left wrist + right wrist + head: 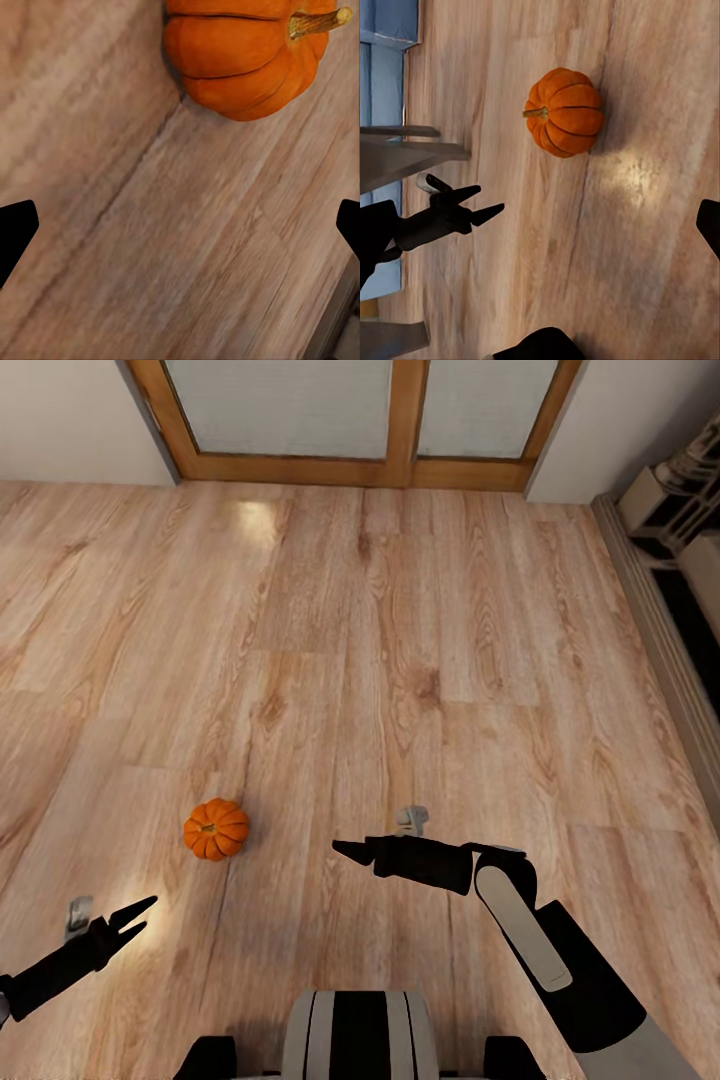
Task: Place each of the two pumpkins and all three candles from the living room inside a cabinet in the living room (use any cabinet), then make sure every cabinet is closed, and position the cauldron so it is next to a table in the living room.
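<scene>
Light wood plank floor (400, 660); one orange pumpkin (215, 829) resting upright on it.

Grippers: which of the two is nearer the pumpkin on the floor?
The left gripper. Its open fingers point toward the pumpkin, just below and left of it in the head view. The right gripper sits farther off to the pumpkin's right.

A pumpkin (564, 112) sits on the floor (645, 247) near the open left tool (476, 204).

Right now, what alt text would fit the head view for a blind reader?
A small bright-orange ribbed pumpkin sits on a light wood plank floor. The open left gripper hovers near it, the right gripper points toward it, and a wood-framed door stands beyond.
</scene>
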